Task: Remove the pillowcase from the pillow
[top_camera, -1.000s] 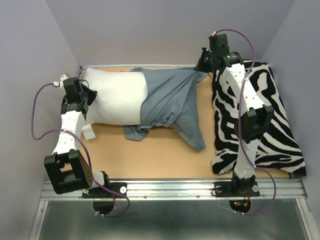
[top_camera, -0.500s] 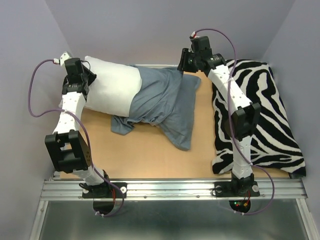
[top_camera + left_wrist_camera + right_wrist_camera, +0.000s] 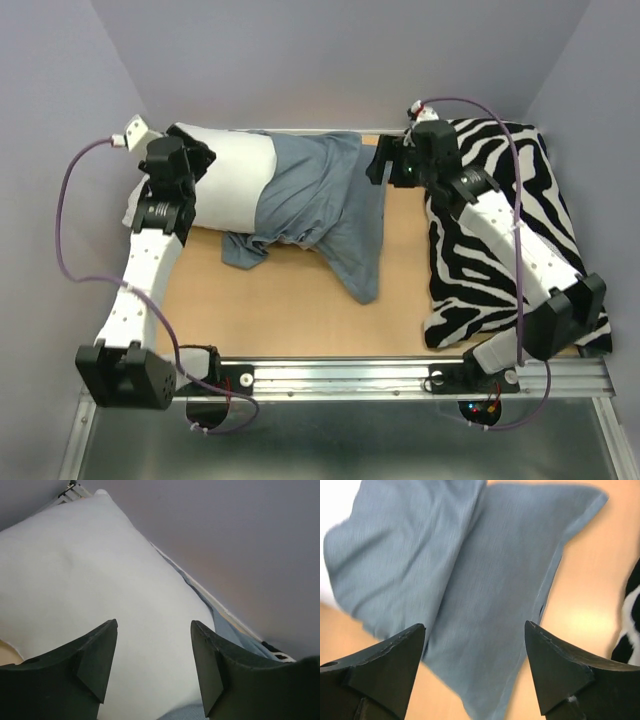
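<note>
The white pillow (image 3: 232,180) lies at the back left of the table, its right half still inside the blue-grey pillowcase (image 3: 320,205). The loose end of the pillowcase drapes forward over the wood. My left gripper (image 3: 200,160) hovers over the pillow's left end, open and empty. In the left wrist view the pillow (image 3: 100,580) fills the space beyond the left gripper (image 3: 154,624), with a strip of pillowcase (image 3: 227,632) at the right. My right gripper (image 3: 378,165) is open just right of the pillowcase's far corner. In the right wrist view the right gripper (image 3: 475,625) holds nothing, with the pillowcase (image 3: 470,555) spread below.
A black-and-white zebra-print cushion (image 3: 510,230) covers the table's right side, under my right arm, and shows at the edge of the right wrist view (image 3: 632,605). Bare wooden tabletop (image 3: 300,310) lies in front of the pillow. A metal rail (image 3: 400,375) runs along the near edge.
Both grippers have opened, letting go of the pillow and the pillowcase. The lifted bundle has settled back on the table. My right gripper has drawn back toward the near edge.
</note>
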You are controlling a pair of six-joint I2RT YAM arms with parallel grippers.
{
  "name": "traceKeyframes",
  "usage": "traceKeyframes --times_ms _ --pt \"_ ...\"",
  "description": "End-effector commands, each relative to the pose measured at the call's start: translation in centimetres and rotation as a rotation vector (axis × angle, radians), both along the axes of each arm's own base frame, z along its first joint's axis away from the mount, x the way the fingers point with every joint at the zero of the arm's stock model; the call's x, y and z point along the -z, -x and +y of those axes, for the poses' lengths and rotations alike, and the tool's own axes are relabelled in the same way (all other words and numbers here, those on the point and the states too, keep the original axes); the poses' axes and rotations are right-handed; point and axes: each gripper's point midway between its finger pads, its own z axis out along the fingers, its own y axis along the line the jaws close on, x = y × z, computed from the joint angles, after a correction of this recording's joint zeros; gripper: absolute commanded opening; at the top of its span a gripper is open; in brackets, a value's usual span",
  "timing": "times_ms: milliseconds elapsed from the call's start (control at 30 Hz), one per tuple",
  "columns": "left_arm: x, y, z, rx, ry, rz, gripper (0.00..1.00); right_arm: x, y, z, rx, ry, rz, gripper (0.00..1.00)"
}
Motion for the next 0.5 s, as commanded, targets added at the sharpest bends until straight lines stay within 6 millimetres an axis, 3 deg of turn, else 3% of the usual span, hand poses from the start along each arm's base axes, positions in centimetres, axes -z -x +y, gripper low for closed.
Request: traceKeyframes --times_ms 0,33,167,233,267,467 --pt "3.2 4.5 0.6 -0.162 0.153 -0.006 0.71 1.3 3.8 1.7 -0.049 -0.035 -0.069 0.86" --pt "5.2 5.1 -0.1 -0.149 0.173 0.020 0.71 2.6 5.3 1.3 -0.055 -0.042 -0.081 0.86" --pt "8.5 7.1 -3.0 -0.113 0.257 0.057 0.72 5.6 8.8 2.2 -0.105 -0.076 -0.102 0.87" --pt "10.4 7.7 -4.0 -0.107 0.293 0.079 0.72 6.1 10.5 3.9 -0.137 -0.093 -0.130 0.88" --pt "10.3 7.5 -4.5 -0.093 0.306 0.056 0.72 7.4 11.6 4.6 -0.154 -0.083 -0.129 0.88" --pt "13.0 6.8 -6.3 -0.034 0.345 0.087 0.75 12.7 14.0 6.1 -0.172 -0.023 -0.066 0.88"
